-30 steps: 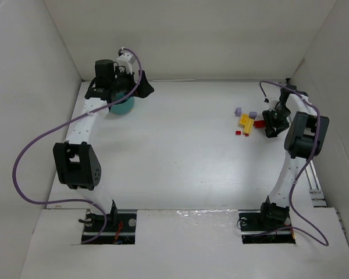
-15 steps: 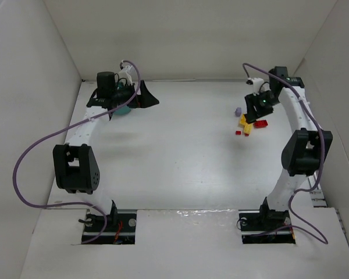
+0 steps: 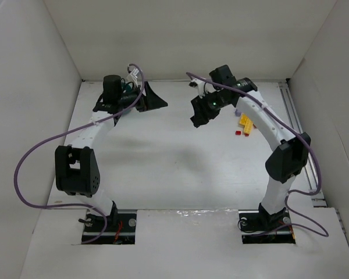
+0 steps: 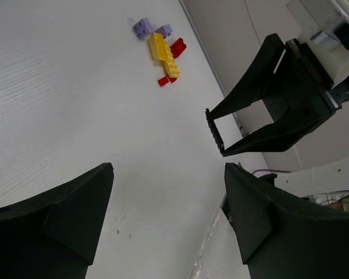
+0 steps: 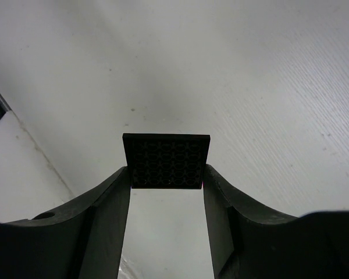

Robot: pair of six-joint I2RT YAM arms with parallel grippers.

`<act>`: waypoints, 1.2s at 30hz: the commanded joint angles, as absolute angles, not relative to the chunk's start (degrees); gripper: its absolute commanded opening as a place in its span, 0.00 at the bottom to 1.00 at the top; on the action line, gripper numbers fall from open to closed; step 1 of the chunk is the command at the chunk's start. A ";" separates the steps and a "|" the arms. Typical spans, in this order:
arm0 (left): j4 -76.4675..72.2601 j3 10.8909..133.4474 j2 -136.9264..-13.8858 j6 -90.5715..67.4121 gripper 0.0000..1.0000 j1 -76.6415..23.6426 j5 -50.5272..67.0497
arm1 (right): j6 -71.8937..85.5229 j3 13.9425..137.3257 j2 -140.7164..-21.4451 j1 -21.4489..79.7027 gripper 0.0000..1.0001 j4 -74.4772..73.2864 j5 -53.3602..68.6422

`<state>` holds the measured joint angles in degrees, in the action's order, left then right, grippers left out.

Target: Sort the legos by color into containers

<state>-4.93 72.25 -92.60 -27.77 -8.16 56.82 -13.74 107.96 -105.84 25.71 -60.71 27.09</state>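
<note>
Swung since the earlier frame from the brick pile to the far middle of the table [image 3: 174, 163], the right gripper [image 3: 196, 118] is shown clamped on a black studded plate [image 5: 166, 154]. The left gripper [image 4: 168, 221] is held with fingers apart, nothing between them. The teal bowl can just be made out near the left arm [image 3: 84, 136]. Yellow, red and purple legos [image 3: 244, 123] lie loose at right; sorting is judged barely begun.

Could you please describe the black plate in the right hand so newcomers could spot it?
Follow the right arm to its hand above the white table. Its fingers clamp a flat, square, black studded plastic plate. Unlike the yellow, red and pale purple bricks on the table, it is thin and held aloft.
</note>
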 commanded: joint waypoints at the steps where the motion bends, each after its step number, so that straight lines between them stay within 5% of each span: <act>1: -9.40 71.81 -90.35 -32.17 0.72 -8.35 59.24 | -9.94 109.69 -105.03 28.99 0.23 -54.85 25.32; 7: -4.15 75.57 -93.86 -29.45 0.57 -10.99 60.56 | -8.70 110.21 -105.56 33.83 0.23 -52.65 21.71; 22: 3.33 78.66 -97.03 -22.95 0.40 -15.02 63.63 | -8.17 111.45 -106.61 38.23 0.23 -49.75 14.77; 36: 7.12 79.19 -98.09 -19.34 0.37 -16.08 65.57 | -9.23 111.45 -107.14 39.28 0.23 -49.75 13.10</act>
<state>6.44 76.64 -98.56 -21.65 -15.73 63.40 -9.02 108.73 -106.65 38.24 -52.16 14.09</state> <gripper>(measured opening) 0.375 0.547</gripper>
